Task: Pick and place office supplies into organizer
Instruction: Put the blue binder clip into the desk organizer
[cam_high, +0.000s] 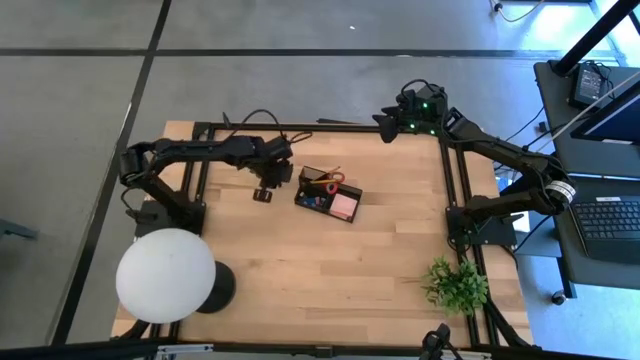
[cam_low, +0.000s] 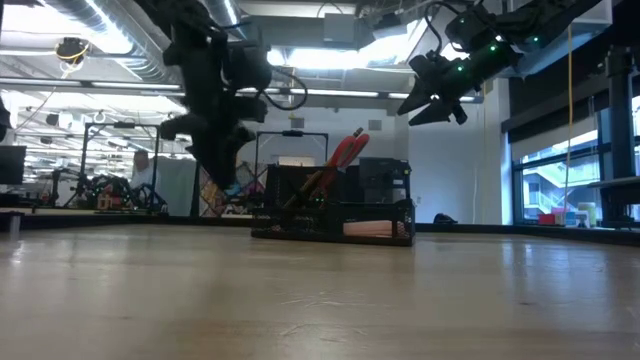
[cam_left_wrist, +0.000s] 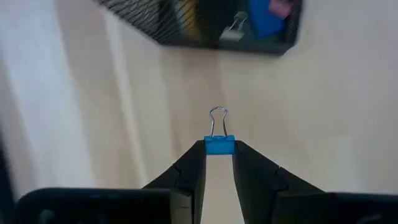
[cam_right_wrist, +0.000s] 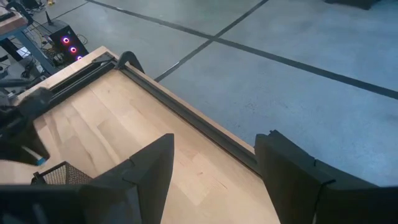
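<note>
- No legible text, label, brand, number or sign is showing in any view.
- Nothing readable is appearing on the equipment.

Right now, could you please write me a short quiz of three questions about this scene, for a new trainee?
1. True or false: the left gripper holds a blue binder clip.
2. The pink sticky-note block lies: A) inside the organizer, B) beside the plant, C) under the lamp.
3. Fill in: the right gripper is raised, and its fingers are ____.

Key: 1 true; 2 A; 3 open.
</note>
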